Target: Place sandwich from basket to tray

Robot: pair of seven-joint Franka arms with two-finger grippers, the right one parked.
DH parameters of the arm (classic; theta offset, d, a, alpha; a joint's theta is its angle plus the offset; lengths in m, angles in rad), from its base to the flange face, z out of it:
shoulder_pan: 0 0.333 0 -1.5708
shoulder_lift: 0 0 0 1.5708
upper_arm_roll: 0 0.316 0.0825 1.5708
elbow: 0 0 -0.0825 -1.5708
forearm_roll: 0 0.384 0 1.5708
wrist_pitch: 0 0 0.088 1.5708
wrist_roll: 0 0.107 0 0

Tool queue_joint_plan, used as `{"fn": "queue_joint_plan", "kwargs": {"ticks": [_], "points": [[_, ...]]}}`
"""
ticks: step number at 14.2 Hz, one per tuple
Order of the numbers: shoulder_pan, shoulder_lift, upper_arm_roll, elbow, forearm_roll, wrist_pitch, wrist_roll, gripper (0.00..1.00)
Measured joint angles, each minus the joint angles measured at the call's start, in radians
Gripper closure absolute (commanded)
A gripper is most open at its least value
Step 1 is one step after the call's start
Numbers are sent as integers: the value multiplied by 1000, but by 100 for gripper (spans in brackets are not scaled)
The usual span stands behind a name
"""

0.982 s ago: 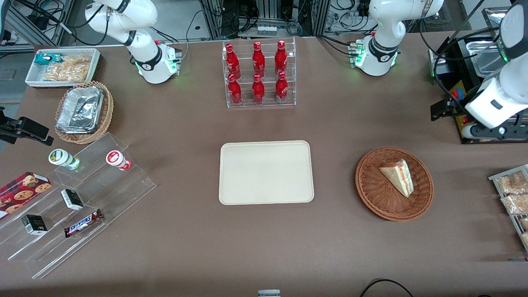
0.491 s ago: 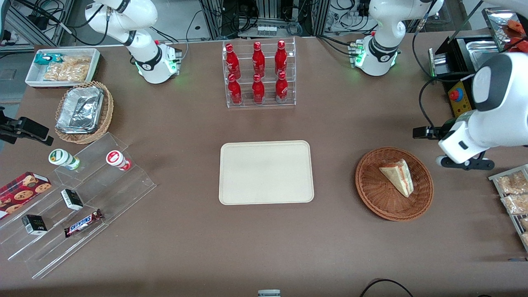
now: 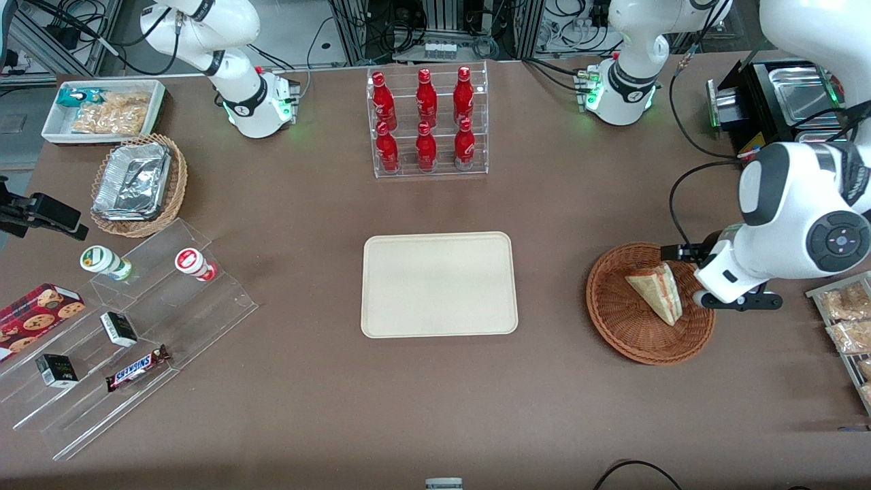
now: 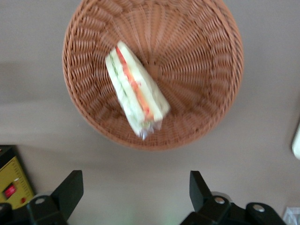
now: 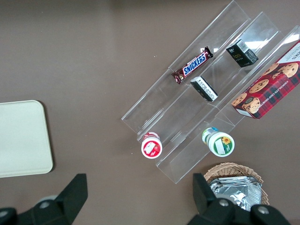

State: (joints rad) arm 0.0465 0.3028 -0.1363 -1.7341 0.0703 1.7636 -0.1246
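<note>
The sandwich, a pale bread wedge with red and green layers on its cut side, lies in the round reddish-brown wicker basket. My left gripper hovers above the basket's rim at the side toward the working arm's end. It is open wide with nothing between its fingers, and the sandwich lies apart from them. The cream tray rests bare at the table's middle, beside the basket.
A rack of red bottles stands farther from the front camera than the tray. Bagged snacks lie close beside the basket at the working arm's end, with a black machine nearby. A clear stepped shelf sits toward the parked arm's end.
The left arm has swung nearer the front camera and toward the basket, from beside the black machine to above the basket's rim. The sandwich and basket have not moved.
</note>
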Motion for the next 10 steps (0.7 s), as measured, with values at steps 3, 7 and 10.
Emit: {"fn": "queue_joint_plan", "kwargs": {"ticks": [3, 7, 10], "points": [[0, -9, 0, -88, 1, 120, -122, 0], [0, -36, 1, -183, 1, 265, -297, 0], [4, -63, 3, -301, -17, 440, -408, 0]]}}
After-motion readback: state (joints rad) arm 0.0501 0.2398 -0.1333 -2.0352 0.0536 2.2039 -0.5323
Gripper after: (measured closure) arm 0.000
